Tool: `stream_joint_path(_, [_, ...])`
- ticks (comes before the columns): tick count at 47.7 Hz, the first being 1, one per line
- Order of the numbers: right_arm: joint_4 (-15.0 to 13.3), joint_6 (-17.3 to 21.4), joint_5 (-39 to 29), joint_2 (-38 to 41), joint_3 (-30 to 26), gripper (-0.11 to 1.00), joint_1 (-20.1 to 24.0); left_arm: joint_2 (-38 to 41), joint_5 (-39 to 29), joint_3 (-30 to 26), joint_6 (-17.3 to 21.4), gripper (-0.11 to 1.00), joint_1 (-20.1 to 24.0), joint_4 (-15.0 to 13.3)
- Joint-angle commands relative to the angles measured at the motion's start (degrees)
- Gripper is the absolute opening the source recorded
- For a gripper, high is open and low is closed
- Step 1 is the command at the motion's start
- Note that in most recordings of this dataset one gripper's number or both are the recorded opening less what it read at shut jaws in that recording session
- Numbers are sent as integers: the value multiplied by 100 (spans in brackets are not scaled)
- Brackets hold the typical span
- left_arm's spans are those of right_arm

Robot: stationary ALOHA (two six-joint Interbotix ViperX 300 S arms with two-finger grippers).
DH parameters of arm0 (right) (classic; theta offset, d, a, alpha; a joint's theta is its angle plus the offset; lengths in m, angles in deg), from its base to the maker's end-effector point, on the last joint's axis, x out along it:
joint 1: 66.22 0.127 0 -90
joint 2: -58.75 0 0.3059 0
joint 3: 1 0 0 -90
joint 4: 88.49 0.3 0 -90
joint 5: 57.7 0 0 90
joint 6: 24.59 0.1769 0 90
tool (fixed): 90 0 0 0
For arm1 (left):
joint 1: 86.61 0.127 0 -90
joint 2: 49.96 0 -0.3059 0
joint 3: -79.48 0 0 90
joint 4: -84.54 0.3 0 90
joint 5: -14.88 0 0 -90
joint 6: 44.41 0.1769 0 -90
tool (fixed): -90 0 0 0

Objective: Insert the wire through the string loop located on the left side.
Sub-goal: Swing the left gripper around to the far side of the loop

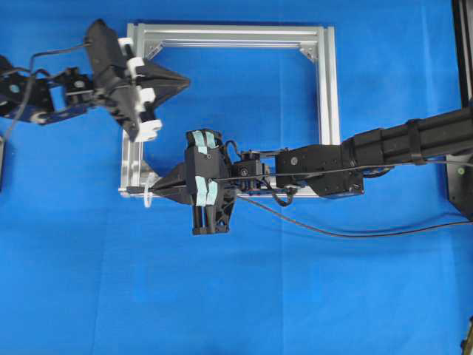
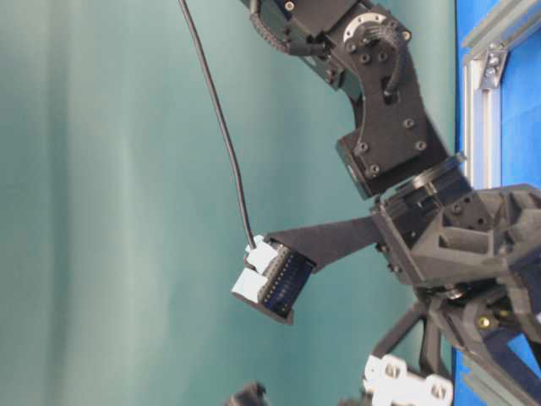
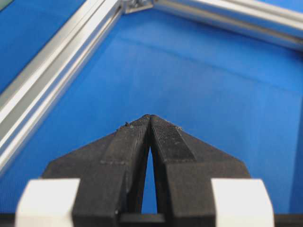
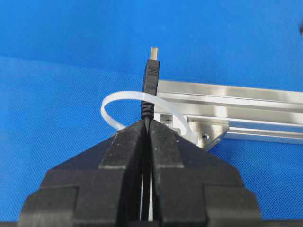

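Observation:
My right gripper (image 4: 147, 122) is shut on the wire (image 4: 151, 78) just behind its dark plug, whose silvery tip points away from me. The whitish string loop (image 4: 113, 101) curves over the plug's neck, and my fingers hide its near side. Overhead, the right gripper (image 1: 159, 188) sits at the frame's lower left corner, where the plug end pokes left past the string loop (image 1: 150, 196). The wire (image 1: 332, 233) trails off to the right over the cloth. My left gripper (image 1: 185, 78) is shut and holds nothing, hovering inside the frame's upper left corner; the left wrist view shows its fingertips (image 3: 150, 117) touching.
The square silver aluminium frame (image 1: 329, 89) lies on blue cloth, and its rails show in both wrist views (image 3: 47, 90) (image 4: 236, 101). The right arm reaches across the frame's lower rail from the right. A black stand (image 1: 462, 44) lines the right edge.

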Motion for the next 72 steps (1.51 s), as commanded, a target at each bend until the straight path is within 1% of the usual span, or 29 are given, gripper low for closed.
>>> stream_joint_path(1, [-9, 0, 26, -114, -123, -4, -18, -299, 26, 167, -35, 0, -35, 18])
stream_joint_path(14, [0, 0, 26, -114, -132, -4, -18, -844, -44, 932, -123, 0, -35, 18])
stream_joint_path(23, [0, 0, 9, -114, -123, -4, -18, -1248, -44, 1327, -132, 0, -35, 18])
stream_joint_path(34, [0, 0, 18, -114, -132, -4, -18, -1582, -44, 1696, -132, 0, 35, 18])
stream_joint_path(40, [0, 0, 26, -114, -132, -4, -18, -1714, -35, 1828, -141, 0, -18, 18])
stream_joint_path(43, [0, 0, 35, -114, -123, -4, -9, -1802, -35, 1863, -141, 0, -141, 35])
stream_joint_path(47, [0, 0, 35, -114, -132, -4, -18, -1934, -44, 1890, -141, 0, -431, 44])
stream_joint_path(57, [0, 0, 35, -114, -132, -4, -9, -2241, -62, 2030, -141, 0, -1336, 53])
stream_joint_path(64, [0, 0, 35, -114, -132, -4, -18, -2540, -70, 2083, -141, 0, -1863, 44])
stream_joint_path(67, [0, 0, 35, -114, -132, -4, -18, -2707, -105, 2083, -132, 0, -2057, 53])
stream_joint_path(72, [-9, 0, 26, -114, -132, -4, -18, -2892, -193, 2074, -114, 0, -2224, 44])
